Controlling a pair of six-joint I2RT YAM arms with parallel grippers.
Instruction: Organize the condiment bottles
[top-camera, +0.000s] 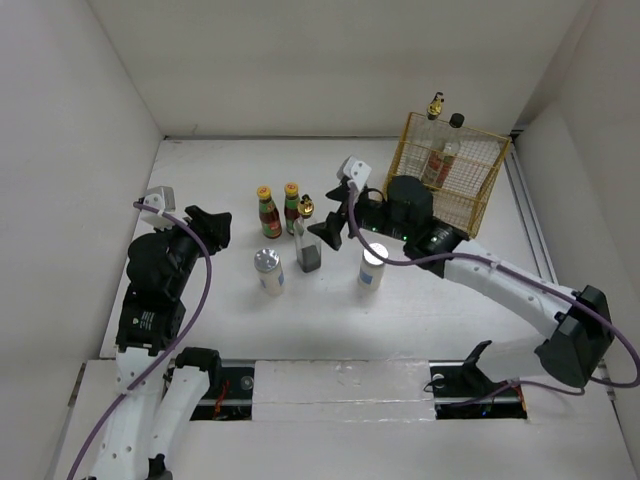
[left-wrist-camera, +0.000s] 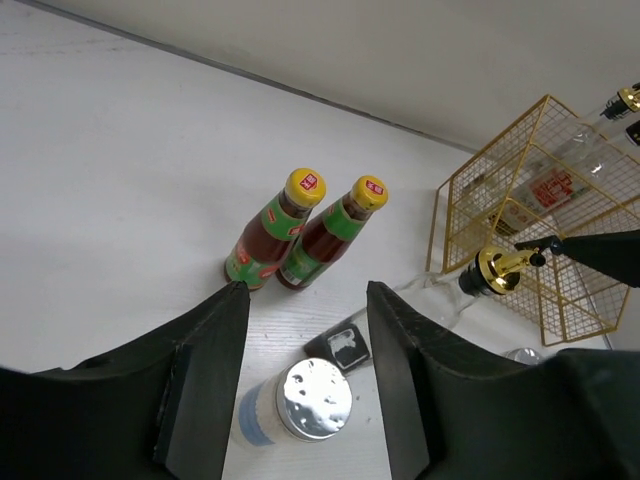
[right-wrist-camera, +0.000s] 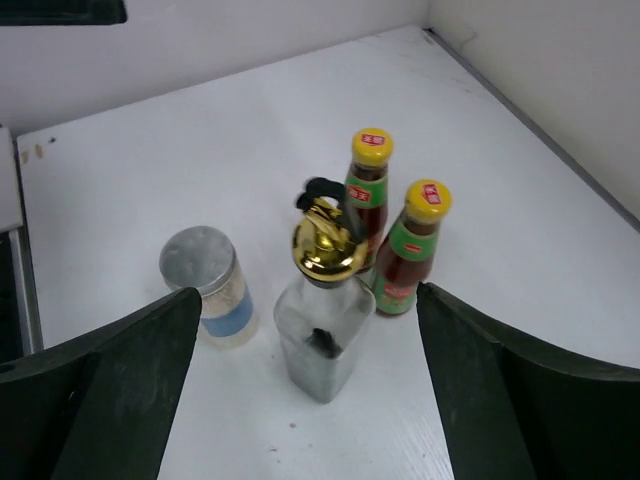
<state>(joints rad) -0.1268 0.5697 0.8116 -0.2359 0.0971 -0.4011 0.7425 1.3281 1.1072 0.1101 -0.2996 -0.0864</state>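
White table (top-camera: 230, 320) w/ plain white walls (top-camera: 330, 60).

**No legible text in any view**

Two red-sauce bottles (left-wrist-camera: 268, 232) (left-wrist-camera: 322, 243): small red stamp on each yellow cap, chars too small to read. Green/red body labels blurred. Clear bottle (left-wrist-camera: 548, 190) in wire basket (left-wrist-camera: 490, 143): red-white label, perhaps w/ lettering, unreadable. Gold-topped bottle (left-wrist-camera: 345, 347): white mark on dark base, no chars discernible.

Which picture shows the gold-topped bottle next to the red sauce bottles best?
The right wrist view. There the gold-topped bottle stands whole and large in the middle, with its clear glass and gold spout plain to see. The top external view shows it small, from above. The left wrist view shows it partly behind a finger, off to one side.
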